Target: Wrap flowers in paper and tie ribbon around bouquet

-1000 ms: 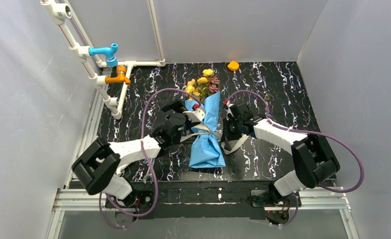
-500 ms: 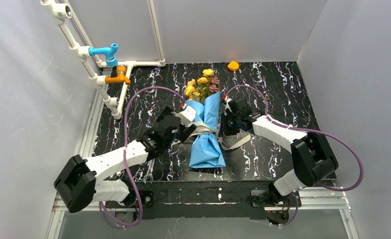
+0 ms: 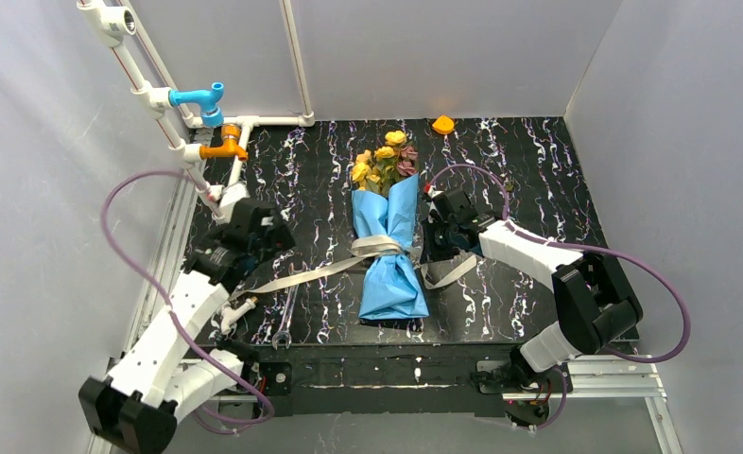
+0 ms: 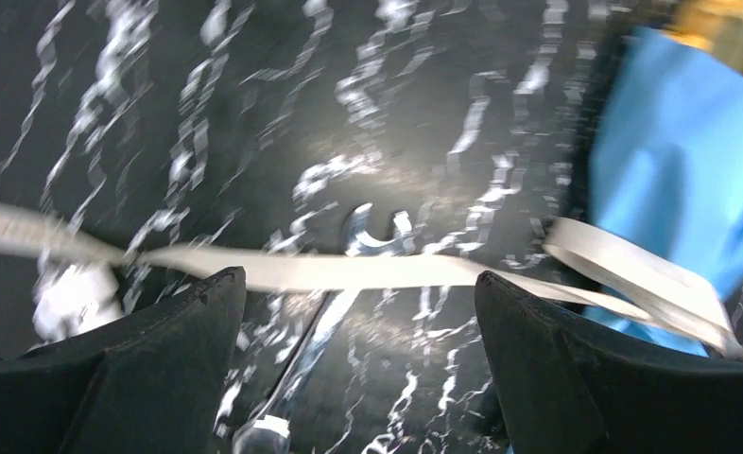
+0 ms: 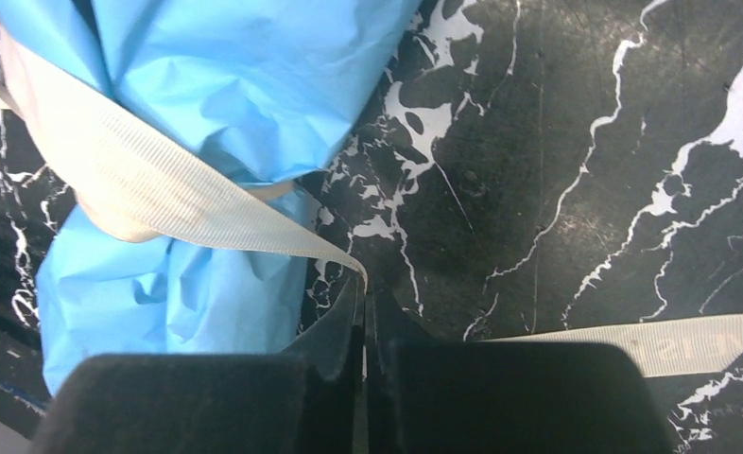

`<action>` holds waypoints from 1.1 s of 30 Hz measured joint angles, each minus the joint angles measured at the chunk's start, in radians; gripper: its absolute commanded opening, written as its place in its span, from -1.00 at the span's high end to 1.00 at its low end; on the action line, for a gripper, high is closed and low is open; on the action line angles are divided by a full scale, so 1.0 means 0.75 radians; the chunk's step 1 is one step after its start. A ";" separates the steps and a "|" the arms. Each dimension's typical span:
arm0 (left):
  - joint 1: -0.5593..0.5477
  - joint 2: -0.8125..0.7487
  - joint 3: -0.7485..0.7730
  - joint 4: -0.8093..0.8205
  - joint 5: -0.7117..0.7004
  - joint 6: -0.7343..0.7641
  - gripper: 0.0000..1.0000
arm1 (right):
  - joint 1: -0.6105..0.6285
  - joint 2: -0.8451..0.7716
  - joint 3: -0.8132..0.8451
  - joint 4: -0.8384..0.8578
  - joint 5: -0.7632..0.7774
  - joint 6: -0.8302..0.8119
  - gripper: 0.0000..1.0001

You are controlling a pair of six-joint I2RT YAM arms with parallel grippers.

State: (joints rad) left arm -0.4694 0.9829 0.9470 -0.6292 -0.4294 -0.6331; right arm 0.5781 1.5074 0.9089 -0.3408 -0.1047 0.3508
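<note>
The bouquet (image 3: 391,255) lies at the middle of the black, white-veined desk (image 3: 538,180), its length running from 12 to 6 o'clock in the overhead view. The flowers (image 3: 385,161), yellow with a few dusky pink heads, poke out at the 12 o'clock end. The light blue paper (image 3: 393,279) narrows at the waist and flares again toward 6 o'clock. The ribbon (image 3: 316,271) crosses that waist and one long tail runs flat over the desk toward 8 o'clock, ending near the left arm's wrist. The left pincer (image 4: 358,284) stands with its fingers (image 4: 174,331) spread wide and nothing between them. In its own camera the ribbon runs across the desk beyond the fingertips, over the open head of a metal wrench (image 4: 368,232) (this view is blurred, so finer detail is lost). The blue paper shows at 2 o'clock in that frame. The right pincer (image 5: 363,317) sits just at 3 o'clock of the bouquet's waist, its fingers pressed together and pinching the ribbon where it comes off the paper. Another stretch of ribbon lies on the desk at 4 o'clock of the bouquet. A small orange object (image 3: 442,124) rests at the desk's far edge, near 1 o'clock. White pipes with a blue tap (image 3: 202,97) and an orange tap (image 3: 224,147) stand at 10 o'clock.
</note>
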 measured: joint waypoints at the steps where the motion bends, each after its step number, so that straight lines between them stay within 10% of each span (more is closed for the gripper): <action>1: 0.048 -0.037 -0.020 -0.064 -0.001 -0.063 -0.78 | 0.000 -0.001 -0.004 -0.002 0.004 -0.002 0.78; 14: 0.787 -0.077 -0.287 -0.273 0.210 -0.383 -0.63 | 0.000 -0.060 -0.008 -0.064 0.049 -0.038 -0.54; 33: 0.944 0.225 -0.404 0.103 0.237 -0.383 -0.01 | 0.000 -0.194 -0.008 -0.132 0.115 -0.084 -0.67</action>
State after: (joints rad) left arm 0.2386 1.1519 0.6441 -0.5522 -0.2516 -0.9203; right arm 0.5781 1.3621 0.9031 -0.4397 -0.0185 0.2874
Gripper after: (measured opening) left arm 0.541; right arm 0.831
